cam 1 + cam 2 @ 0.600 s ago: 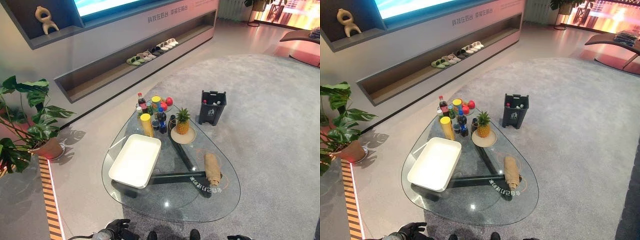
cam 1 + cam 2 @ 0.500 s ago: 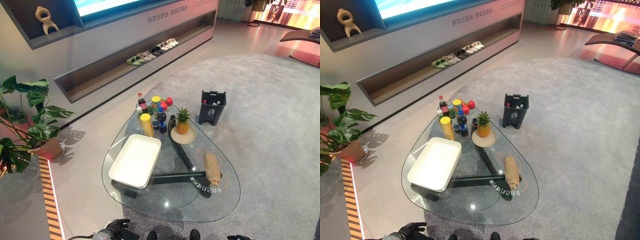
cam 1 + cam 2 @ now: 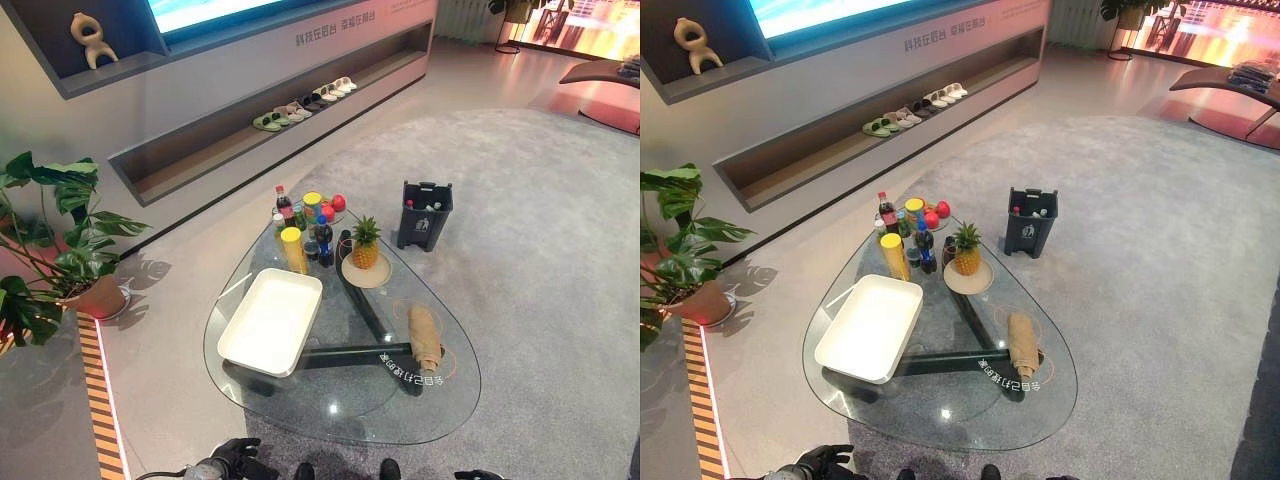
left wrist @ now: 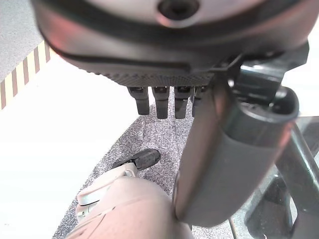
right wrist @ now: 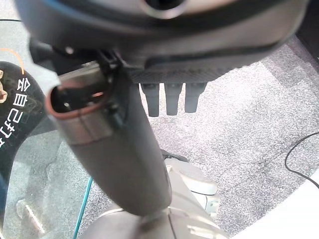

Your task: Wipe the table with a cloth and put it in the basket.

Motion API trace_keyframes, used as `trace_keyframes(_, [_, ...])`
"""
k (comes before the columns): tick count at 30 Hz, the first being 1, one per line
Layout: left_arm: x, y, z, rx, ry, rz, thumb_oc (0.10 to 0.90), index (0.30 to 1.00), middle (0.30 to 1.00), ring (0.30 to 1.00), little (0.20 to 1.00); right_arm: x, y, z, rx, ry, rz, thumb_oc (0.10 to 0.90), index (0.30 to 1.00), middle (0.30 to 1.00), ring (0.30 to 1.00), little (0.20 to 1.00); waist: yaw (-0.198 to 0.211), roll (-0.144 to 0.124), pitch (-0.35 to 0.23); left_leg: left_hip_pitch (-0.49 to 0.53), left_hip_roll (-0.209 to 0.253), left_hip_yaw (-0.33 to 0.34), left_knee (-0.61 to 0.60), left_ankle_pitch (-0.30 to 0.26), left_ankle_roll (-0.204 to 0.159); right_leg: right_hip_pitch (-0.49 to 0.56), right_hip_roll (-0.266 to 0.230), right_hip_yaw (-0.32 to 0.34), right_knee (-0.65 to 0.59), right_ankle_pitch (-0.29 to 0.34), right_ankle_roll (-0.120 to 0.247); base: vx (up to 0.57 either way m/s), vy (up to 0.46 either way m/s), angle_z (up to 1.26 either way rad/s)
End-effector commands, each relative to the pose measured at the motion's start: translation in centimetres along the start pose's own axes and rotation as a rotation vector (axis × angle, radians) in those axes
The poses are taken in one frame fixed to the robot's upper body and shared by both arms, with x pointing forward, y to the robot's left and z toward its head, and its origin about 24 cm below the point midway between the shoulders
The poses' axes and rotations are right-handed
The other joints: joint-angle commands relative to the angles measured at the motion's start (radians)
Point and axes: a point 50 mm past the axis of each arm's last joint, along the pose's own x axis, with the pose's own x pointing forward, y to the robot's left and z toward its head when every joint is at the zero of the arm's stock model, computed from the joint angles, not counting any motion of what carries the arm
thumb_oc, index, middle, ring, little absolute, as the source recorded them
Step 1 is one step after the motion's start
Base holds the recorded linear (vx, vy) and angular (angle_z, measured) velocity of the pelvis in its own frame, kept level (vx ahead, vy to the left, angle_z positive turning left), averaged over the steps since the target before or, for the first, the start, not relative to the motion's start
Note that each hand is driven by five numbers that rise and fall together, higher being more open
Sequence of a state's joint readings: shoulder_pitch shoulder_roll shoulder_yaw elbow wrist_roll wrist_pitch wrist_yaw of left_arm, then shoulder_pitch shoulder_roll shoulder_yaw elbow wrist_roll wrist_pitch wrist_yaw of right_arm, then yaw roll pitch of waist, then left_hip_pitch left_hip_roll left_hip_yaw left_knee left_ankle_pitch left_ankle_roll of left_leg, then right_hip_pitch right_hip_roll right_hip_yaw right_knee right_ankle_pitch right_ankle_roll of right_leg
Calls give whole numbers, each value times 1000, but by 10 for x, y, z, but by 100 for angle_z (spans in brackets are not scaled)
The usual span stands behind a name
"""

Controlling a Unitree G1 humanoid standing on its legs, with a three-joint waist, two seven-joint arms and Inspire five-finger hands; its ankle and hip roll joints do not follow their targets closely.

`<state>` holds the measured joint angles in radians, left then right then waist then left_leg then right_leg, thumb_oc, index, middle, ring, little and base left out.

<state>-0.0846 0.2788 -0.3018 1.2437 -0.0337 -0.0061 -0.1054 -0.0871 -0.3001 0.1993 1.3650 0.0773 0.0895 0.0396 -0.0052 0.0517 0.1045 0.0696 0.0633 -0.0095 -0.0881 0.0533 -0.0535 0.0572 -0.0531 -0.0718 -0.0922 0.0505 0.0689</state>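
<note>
My two eye views look down from my head, from well back, and share the whole glass counter (image 3: 340, 400) and the grey carpet (image 3: 540, 220) around it. Each wrist view looks very closely along its own hand, left hand (image 4: 164, 55) and right hand (image 5: 164, 55), down at carpet beside the counter's edge.

Pineapple (image 3: 365, 243) on a plate (image 3: 366, 271) beside bottles (image 3: 322, 239) — dark bin (image 3: 424, 215) beyond, potted plant (image 3: 55, 245) far left
</note>
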Motion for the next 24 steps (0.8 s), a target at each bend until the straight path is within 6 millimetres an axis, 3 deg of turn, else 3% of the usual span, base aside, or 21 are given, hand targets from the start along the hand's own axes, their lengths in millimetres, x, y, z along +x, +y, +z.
trace_keyframes(1, [2,2,9,38,13,-12,800,900,900,900,900,0,3,17,-51,-26,17,800,900,900,900,900,-6,-31,32,12,-51,40,1,-69,13,39,-7,-36,5,-44,27,0,0,0])
trace_keyframes(24, [2,5,8,-1,5,11,800,900,900,900,900,0,1,13,-50,-10,18,800,900,900,900,900,-9,-29,38,12,-51,37,1,-66,11,40,-5,-34,5,-43,27,12,-1,0])
